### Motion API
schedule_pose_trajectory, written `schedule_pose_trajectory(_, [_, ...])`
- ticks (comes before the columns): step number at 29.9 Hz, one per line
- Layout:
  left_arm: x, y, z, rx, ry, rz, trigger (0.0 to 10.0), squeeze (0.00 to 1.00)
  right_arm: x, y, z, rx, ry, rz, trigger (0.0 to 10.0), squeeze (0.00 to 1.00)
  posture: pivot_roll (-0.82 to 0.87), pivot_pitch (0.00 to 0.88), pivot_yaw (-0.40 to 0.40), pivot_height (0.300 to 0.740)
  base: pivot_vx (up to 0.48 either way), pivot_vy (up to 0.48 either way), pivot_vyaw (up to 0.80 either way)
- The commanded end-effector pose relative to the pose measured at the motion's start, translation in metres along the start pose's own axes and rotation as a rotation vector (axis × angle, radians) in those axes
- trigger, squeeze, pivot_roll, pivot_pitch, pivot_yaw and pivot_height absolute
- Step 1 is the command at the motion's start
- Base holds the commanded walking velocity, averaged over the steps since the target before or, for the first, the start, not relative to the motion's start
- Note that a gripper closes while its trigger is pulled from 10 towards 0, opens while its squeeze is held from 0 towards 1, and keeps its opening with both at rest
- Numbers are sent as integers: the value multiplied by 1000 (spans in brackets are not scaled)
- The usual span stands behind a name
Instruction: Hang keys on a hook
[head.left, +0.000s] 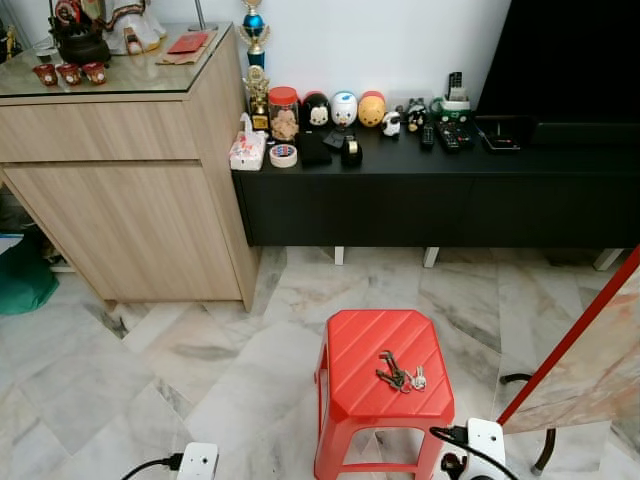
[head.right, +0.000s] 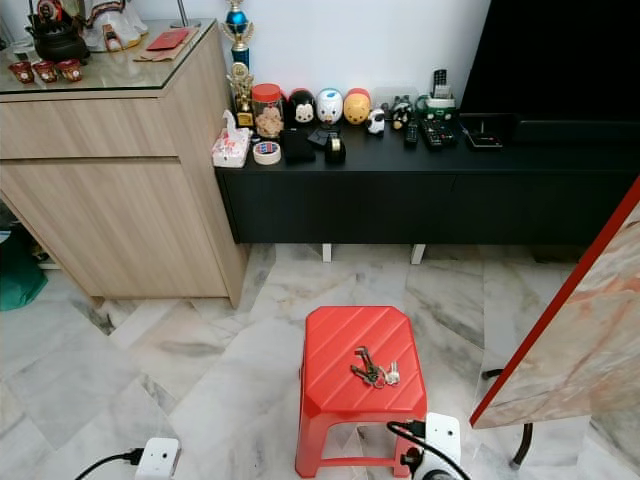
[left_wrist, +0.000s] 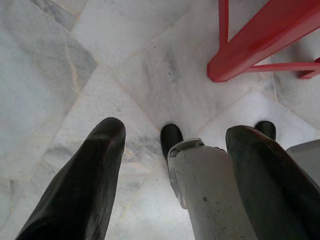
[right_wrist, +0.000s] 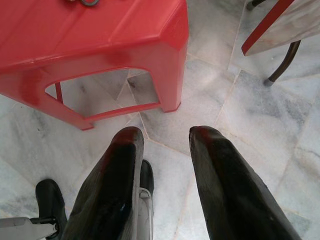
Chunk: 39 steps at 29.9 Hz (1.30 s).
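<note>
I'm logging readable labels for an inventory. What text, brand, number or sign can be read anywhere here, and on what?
No text can be read.
Tissue pack on the black console: printed, too blurred to read.
Jar with the red lid: label too small.
Remotes: button markings too small.
Red packet on the wooden cabinet: nothing legible.
Keys on the red stool: no readable tag.

The red plastic stool (head.left: 385, 385) is cut off at the near picture edge. The small bunch of metal keys (head.left: 399, 374) is too small to count. The red-framed marble-patterned panel (head.right: 585, 340) runs off the right edge.
</note>
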<state>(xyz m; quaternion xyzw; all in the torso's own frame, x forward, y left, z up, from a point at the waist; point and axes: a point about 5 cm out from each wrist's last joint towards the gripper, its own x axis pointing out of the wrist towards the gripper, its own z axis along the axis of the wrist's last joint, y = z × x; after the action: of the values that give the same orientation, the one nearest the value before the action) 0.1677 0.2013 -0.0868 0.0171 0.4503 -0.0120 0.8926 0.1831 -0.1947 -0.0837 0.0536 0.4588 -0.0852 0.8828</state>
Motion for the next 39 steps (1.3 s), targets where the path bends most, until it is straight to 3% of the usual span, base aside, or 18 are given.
schedule_pose_trajectory(1, [-1,0,-4,-3,9,-3,10000,0,0,0,0,-6,-1,0,10000,0,33,1,-10,740,255,0,0])
schedule_pose_trajectory(23, [-1,0,-3,-4,8,0,10000,0,0,0,0,2,-5,-1,10000,0,34,4,-13,740,258,0,110])
schedule_pose_trajectory(31, [-1,0,-3,0,3,8,10000,0,0,0,0,2,-7,1,10000,0,34,4,-12,740,0,0,0])
schedule_pose_trajectory(37, [-1,2,-1,-21,-32,29,10000,0,0,1,2,3,-39,4,10000,0,27,3,-11,740,0,0,0])
schedule_pose_trajectory(39, [-2,4,2,-29,-84,61,10000,0,-1,1,5,25,-79,-4,10000,0,14,3,-11,740,0,0,0])
